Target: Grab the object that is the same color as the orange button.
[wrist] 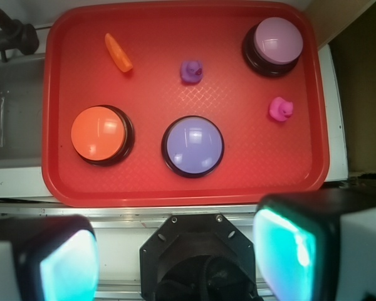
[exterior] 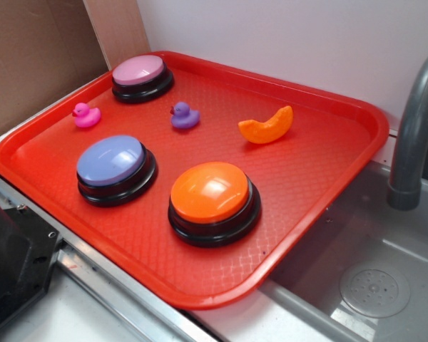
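Wrist: orange slice (wrist: 118, 52) far from open end effector (wrist: 175, 257)

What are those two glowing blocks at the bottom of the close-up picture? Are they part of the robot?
Yes, they are the gripper's two fingers: chunky black-framed blocks with pale outer sides and inner faces that shine turquoise. Between them lower down sits a black, roughly octagonal part with small screws and dark cables.

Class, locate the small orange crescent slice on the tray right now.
In the exterior view, the orange slice lies on the red tray toward its far right, right of the purple duck and behind the orange button, touching neither.
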`<state>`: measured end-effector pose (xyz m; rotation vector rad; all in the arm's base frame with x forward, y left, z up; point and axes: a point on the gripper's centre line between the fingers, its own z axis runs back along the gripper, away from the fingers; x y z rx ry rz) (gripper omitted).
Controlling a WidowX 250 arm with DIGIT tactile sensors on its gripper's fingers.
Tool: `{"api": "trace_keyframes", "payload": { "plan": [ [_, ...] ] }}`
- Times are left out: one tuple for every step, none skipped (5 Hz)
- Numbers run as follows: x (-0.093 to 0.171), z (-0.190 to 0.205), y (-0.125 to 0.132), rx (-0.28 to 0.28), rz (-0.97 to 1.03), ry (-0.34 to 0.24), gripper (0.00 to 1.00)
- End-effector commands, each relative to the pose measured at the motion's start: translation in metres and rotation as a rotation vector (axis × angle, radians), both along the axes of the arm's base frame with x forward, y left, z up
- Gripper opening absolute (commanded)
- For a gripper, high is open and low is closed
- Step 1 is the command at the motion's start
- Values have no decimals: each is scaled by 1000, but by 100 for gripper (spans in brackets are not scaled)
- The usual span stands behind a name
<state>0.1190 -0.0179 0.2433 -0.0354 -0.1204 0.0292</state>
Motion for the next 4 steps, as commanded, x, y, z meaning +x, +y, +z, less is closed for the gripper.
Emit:
{"api": "trace_keyframes", "payload": {
  "plan": [
    [0,0,0,0,0,0,100],
    [40,-8,10,23,32,77,100],
    [72,-26,16,23,47,155,100],
    [113,-55,19,33,38,256,100]
  ]
}}
